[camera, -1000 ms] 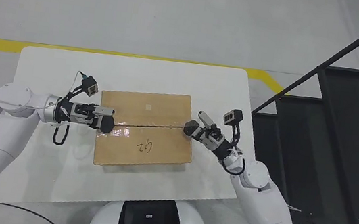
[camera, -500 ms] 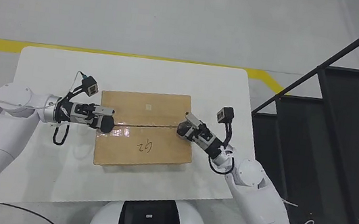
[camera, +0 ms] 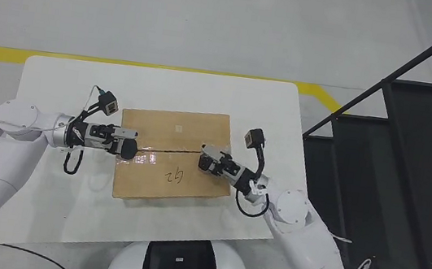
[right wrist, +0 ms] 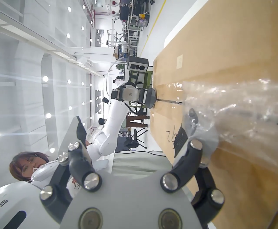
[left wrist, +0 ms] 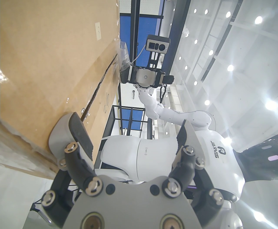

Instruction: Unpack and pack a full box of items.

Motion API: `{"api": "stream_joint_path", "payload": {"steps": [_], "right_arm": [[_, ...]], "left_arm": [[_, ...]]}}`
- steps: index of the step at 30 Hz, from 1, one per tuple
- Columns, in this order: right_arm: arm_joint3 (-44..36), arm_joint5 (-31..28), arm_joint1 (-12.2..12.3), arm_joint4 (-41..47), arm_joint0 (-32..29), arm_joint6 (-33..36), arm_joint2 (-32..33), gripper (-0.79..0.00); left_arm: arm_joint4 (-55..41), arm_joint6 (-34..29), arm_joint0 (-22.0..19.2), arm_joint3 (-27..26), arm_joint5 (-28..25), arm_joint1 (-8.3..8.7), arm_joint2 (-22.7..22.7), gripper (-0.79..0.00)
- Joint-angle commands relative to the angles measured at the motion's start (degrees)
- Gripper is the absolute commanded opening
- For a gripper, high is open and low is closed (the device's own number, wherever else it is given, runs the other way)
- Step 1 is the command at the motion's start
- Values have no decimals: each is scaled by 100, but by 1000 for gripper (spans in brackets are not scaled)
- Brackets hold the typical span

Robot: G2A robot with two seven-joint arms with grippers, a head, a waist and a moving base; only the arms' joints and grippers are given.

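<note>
A shut cardboard box (camera: 175,133) lies in the middle of the white table, its two top flaps meeting in a seam (camera: 169,151) covered by clear tape. At the box's left end my left gripper (camera: 125,148) is open, one finger (left wrist: 79,132) resting on the box top (left wrist: 54,54) beside the seam, the other in the air. Above the seam, right of the middle, my right gripper (camera: 207,163) is open. One of its fingers (right wrist: 181,138) lies on the box top (right wrist: 217,43) under crumpled, lifted clear tape (right wrist: 230,108).
The white table (camera: 52,195) has bare room on all sides of the box. A black metal stair frame (camera: 393,158) stands just past the table's right edge. A handwritten mark (camera: 173,176) is on the near flap, a small white label (camera: 177,127) on the far one.
My right gripper has slid leftwards along the seam from the box's right edge to a spot over the top. The left arm has stayed still.
</note>
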Motion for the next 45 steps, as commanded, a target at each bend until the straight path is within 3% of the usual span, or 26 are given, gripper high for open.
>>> {"api": "stream_joint_path", "payload": {"steps": [1,9,21,33,45], "right_arm": [[-20,27,22,-44,-49,-51,115,0],[-212,259,91,-94,-243,-179,468,0],[-215,771,94,-14,-117,-325,473,0],[-190,320,44,204,80,-711,434,0],[-662,106,93,-9,-100,-628,654,0]], "left_arm": [[0,0,0,0,0,0,0,0],[0,0,0,0,0,0,0,0],[0,0,0,0,0,0,0,0],[0,0,0,0,0,0,0,0],[0,0,0,0,0,0,0,0]]}}
